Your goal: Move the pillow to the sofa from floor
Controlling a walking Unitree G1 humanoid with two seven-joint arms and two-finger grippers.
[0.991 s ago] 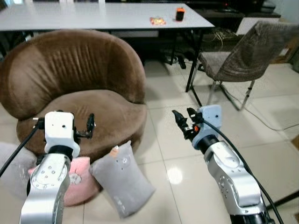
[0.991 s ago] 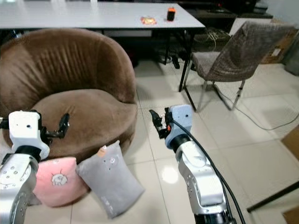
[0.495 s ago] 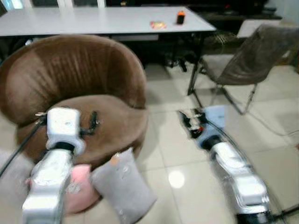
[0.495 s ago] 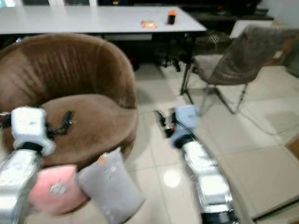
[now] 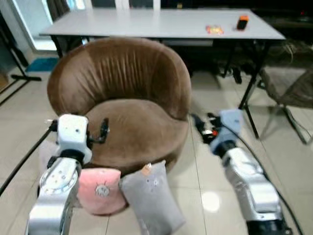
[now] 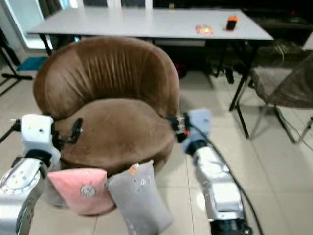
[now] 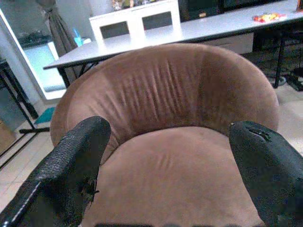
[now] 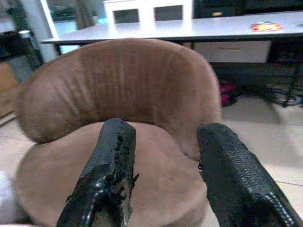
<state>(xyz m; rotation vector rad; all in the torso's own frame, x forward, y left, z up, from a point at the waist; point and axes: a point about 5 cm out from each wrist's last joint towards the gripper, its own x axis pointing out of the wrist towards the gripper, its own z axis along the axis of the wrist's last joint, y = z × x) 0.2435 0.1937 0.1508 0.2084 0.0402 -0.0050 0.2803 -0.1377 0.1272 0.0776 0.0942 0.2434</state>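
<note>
While both arms are held raised before the sofa: nothing is grasped.
Left gripper (image 7: 165, 161): held spread wide and unladen, over the front of the seat.
Right gripper (image 8: 163, 165): parted, nothing between its fingers, beside the sofa's right flank.
Sofa (image 5: 122, 93): round, brown, seat bare.
Grey pillow (image 5: 152, 198): on the floor, leaned against the sofa's front.
Pink pillow (image 5: 100, 188): touching the grey one, also on the floor.
Desk (image 5: 161, 24): seen behind the sofa.

A sofa (image 5: 127, 107) sits mid-frame, a surface (image 5: 161, 23) behind it at the top. Two pillows (image 5: 151, 200) lean against its front on the floor (image 5: 205, 171), lower centre. A chair (image 5: 288, 88) stands at right.
</note>
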